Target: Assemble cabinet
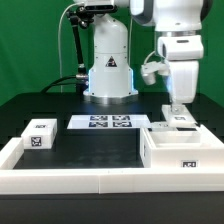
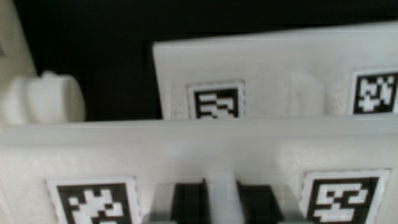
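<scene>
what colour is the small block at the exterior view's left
The small block is white with black-and-white square tags, seen best in the exterior view.

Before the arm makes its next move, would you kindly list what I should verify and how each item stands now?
1. Gripper is low just behind the cabinet, at the exterior view's right: ok.
2. Jaws open or shut: nearly shut.
3. Whether the gripper holds anything: most likely yes.
4. Small tagged block lies apart from the cabinet, at the exterior view's left, out of the arm's way: ok.
5. Marker board lies flat with nothing on it: ok.
6. Sharp wrist view for alignment: not ok. The nearest tag is blurred.
</scene>
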`<state>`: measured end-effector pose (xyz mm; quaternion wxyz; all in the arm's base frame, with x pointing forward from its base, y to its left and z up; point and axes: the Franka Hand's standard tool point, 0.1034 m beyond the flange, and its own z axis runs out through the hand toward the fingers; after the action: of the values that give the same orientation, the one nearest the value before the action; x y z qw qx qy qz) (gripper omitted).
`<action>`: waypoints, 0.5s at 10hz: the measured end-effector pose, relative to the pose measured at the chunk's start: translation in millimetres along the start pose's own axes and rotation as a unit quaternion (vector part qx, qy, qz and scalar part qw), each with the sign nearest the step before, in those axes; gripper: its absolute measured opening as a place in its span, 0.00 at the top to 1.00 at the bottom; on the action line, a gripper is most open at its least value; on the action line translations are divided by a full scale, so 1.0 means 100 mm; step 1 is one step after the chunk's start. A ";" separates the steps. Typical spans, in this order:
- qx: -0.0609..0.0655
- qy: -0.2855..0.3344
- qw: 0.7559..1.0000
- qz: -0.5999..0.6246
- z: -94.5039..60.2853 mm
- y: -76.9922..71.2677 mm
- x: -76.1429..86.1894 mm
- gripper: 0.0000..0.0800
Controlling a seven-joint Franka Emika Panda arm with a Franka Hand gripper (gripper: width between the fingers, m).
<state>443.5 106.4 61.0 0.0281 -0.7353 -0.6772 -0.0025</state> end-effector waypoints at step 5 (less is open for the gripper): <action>0.003 0.001 1.000 0.009 0.04 -0.01 0.01 0.91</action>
<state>442.5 107.1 57.5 0.0310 -0.7409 -0.6708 -0.0012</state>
